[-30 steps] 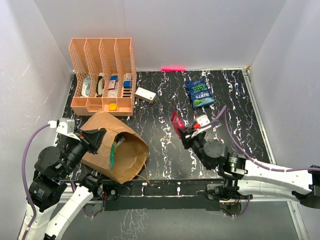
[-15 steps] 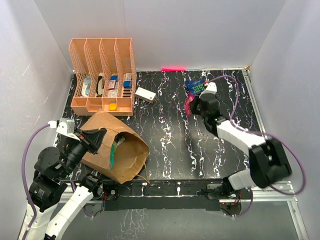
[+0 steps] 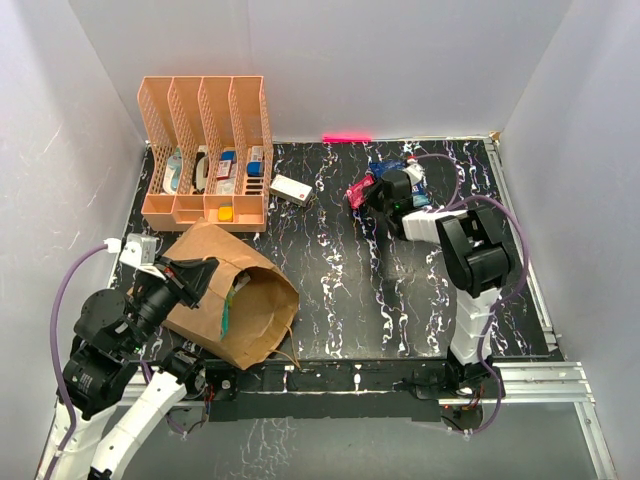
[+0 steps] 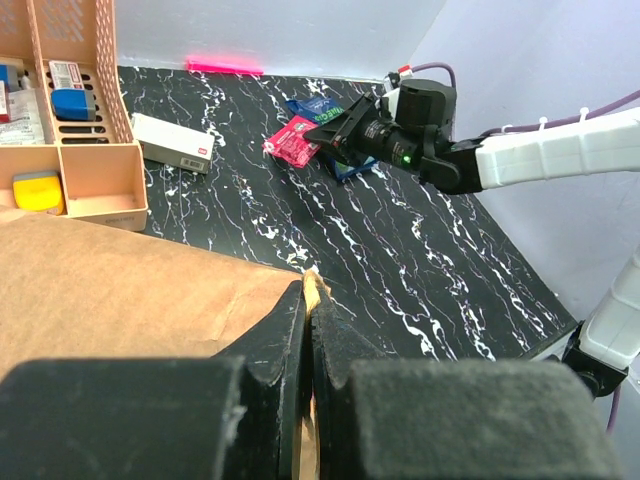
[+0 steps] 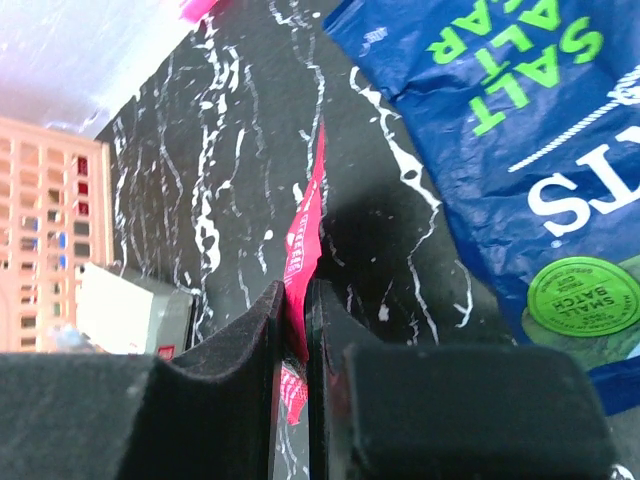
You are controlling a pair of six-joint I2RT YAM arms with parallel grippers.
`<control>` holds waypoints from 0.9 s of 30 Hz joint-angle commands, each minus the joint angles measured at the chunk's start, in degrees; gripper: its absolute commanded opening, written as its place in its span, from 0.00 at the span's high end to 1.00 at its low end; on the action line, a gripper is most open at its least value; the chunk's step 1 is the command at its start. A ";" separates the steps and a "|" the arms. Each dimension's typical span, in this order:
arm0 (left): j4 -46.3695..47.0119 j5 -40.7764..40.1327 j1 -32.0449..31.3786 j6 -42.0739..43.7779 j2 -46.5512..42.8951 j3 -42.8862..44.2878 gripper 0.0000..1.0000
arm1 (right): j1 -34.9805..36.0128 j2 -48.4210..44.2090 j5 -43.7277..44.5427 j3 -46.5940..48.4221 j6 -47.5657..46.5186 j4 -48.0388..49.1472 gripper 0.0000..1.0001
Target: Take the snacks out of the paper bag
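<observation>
Pink packet: was pinched edge-on, long axis upright, by the right fingers over the far counter, just left of the blue chip bag; left fingers clamped the paper bag rim.

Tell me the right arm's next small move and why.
Probably ease down and open the fingers: the right gripper pinches the pink-red packet close to the table, beside the blue chip bag already lying out there. The left gripper holds the paper bag.
</observation>
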 commanded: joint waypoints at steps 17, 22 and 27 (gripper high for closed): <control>-0.60 -1.81 -0.15 1.75 0.43 1.91 1.00 | -0.71 -31.33 -3.27 -26.69 -10.78 -0.61 0.29; -1.08 -3.89 -0.20 2.60 0.00 2.64 1.00 | 1.05 -42.02 -17.45 -32.06 -18.94 -1.52 0.29; -1.71 -4.87 -0.20 3.23 0.36 3.07 1.00 | 16.88 -48.09 -15.62 -37.51 -20.34 4.40 0.29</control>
